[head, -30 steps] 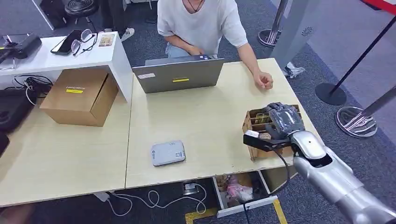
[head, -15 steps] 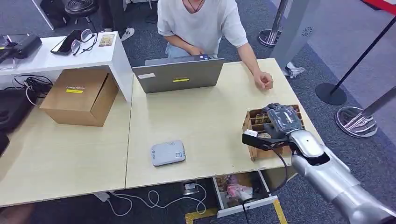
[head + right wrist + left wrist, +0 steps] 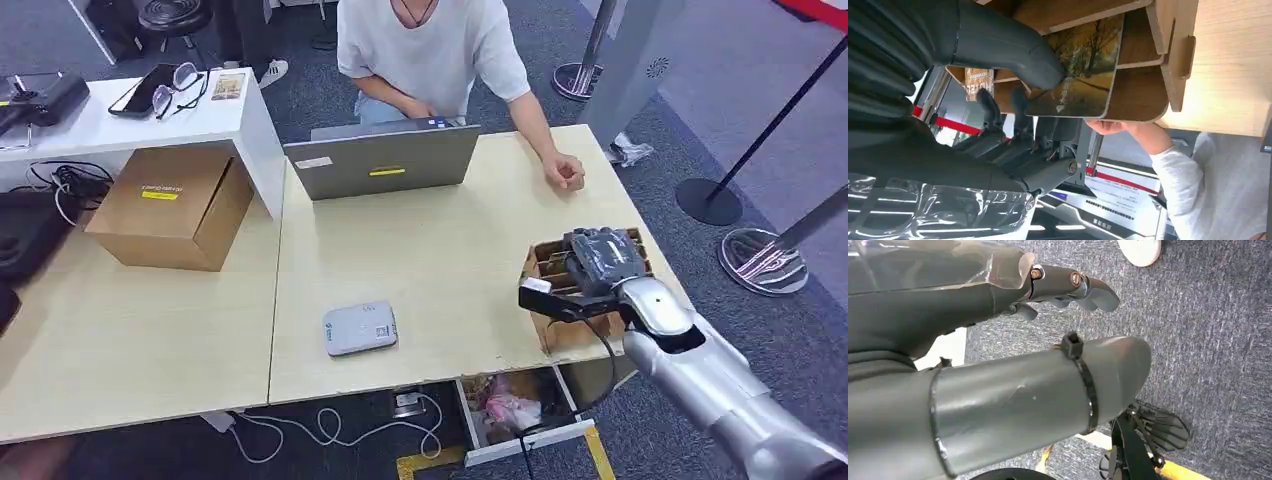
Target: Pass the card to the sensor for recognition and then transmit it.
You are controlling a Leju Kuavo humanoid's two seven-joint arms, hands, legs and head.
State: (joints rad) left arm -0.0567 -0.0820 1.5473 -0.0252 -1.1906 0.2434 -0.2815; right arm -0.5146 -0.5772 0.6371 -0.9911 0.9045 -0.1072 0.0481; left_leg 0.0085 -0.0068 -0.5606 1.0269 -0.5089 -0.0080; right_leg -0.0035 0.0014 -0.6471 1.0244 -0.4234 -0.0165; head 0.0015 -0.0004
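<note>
The right hand [image 3: 600, 262] grips a landscape-printed card [image 3: 1083, 70] inside the wooden card holder [image 3: 560, 330]. The left hand [image 3: 1063, 287] hangs released, holding nothing

High head view down over the table [image 3: 430, 270]; right wrist view close on the same wooden box [image 3: 555, 262].

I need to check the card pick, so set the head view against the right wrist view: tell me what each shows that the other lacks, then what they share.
Head view alone: the grey sensor lying flat on the table, the laptop, the cardboard box, and the right hand seen from above, over the wooden card holder.

Right wrist view alone: the card, printed with autumn trees, standing in a slot with the thumb pressed on its face.

Both: the right hand, the wooden card holder, the table, and the person in a white top.
</note>
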